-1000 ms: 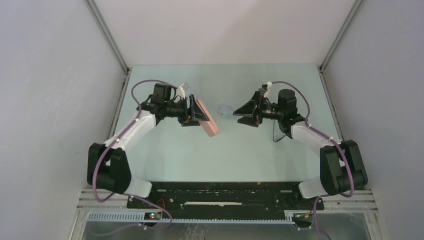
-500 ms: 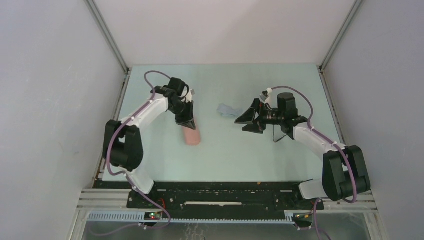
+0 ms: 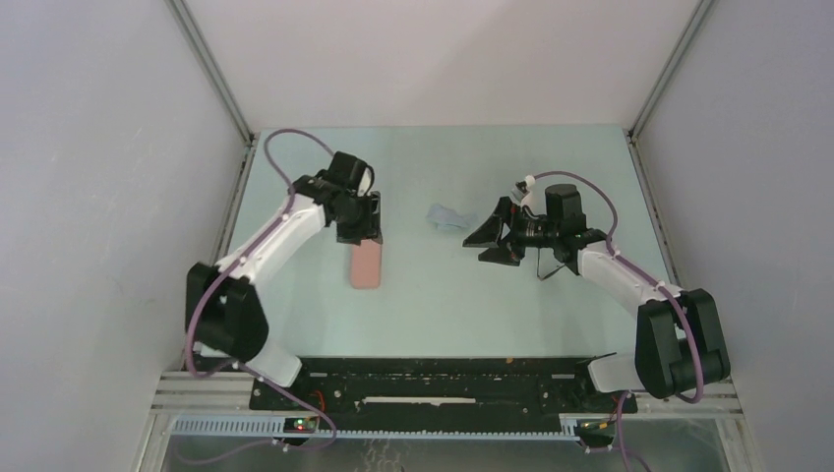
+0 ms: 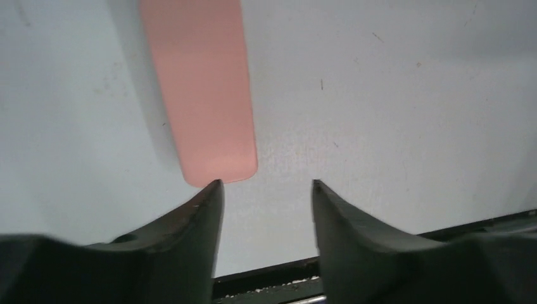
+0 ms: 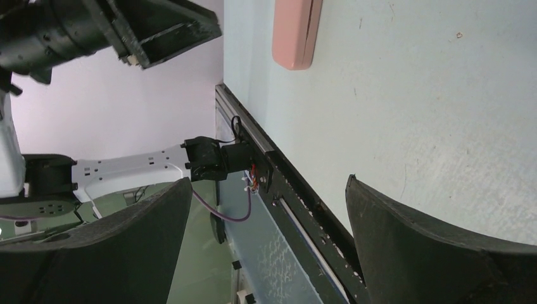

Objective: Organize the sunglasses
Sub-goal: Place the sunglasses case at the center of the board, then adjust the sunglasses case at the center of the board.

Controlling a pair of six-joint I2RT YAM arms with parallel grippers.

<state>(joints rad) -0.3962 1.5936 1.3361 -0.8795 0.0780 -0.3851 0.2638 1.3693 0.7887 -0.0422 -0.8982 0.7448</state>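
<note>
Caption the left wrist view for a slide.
Left claw open over the table, poised at one end of the pink case lying flat, nothing in its grip.

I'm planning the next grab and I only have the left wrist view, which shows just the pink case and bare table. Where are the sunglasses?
Observer: The sunglasses are probably the thin dark shape tucked against the right arm in the top view. It's too small to be sure.
Operator: Is the right hand holding anything?
Observer: No, the right hand is wide open with nothing in it.
Operator: Is the case open or shut?
Observer: In the right wrist view the pink case lies flat and its side seam looks shut.
</note>
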